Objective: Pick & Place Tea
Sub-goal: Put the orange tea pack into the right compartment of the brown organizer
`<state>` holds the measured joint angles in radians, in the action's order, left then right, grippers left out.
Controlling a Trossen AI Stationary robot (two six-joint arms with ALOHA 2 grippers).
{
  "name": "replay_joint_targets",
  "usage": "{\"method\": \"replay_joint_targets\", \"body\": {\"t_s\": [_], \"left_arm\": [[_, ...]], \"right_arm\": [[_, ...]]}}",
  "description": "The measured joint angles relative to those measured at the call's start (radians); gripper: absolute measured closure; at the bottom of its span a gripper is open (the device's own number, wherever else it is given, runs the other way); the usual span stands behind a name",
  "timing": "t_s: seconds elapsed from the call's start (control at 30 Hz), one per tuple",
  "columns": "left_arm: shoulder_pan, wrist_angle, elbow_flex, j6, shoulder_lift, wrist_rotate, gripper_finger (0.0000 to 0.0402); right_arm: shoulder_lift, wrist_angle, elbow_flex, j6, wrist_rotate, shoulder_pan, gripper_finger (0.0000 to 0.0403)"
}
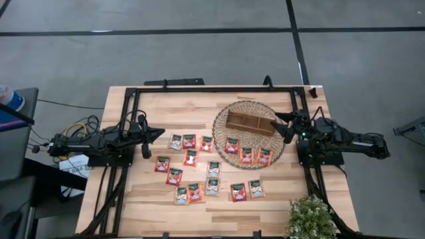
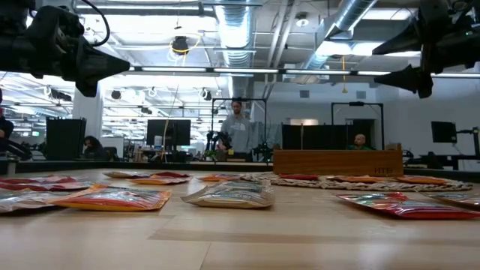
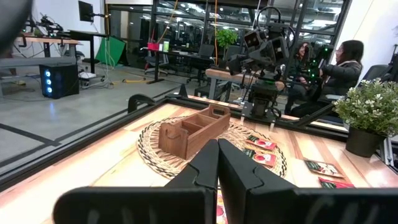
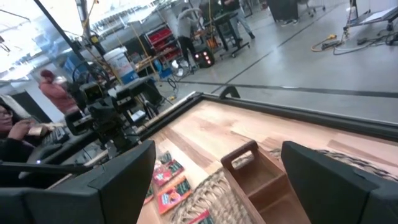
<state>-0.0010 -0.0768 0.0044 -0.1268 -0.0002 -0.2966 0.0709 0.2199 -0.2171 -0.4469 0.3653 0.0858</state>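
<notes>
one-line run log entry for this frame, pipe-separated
phase: pre-pick | left gripper: shut, empty, above table left | right gripper: open, empty, by wooden tray | tea sachets: on table and wicker mat | tray: empty

You've got glossy, foil-like sachets (image 1: pixel 190 158) on a smooth, pale wood table (image 1: pixel 272 199) with visible plank grain. The tray (image 1: pixel 251 123) is darker matt wood, sitting on a rough woven wicker mat (image 1: pixel 226 114). Both grippers look like matt black plastic.
</notes>
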Motion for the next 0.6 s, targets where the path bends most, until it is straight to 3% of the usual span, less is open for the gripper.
{"method": "replay_joint_targets", "body": {"t_s": [0.47,0.6], "left_arm": [[0.000,0.000,0.000,-0.001,0.000,0.005,0.0402],[0.000,0.000,0.000,-0.002,0.000,0.008,0.0402]], "right_arm": [[0.000,-0.083,-0.004,0.043,0.000,0.000,0.0061],[0.022,-0.062,-0.063,0.101,0.000,0.000,0.0061]]}}
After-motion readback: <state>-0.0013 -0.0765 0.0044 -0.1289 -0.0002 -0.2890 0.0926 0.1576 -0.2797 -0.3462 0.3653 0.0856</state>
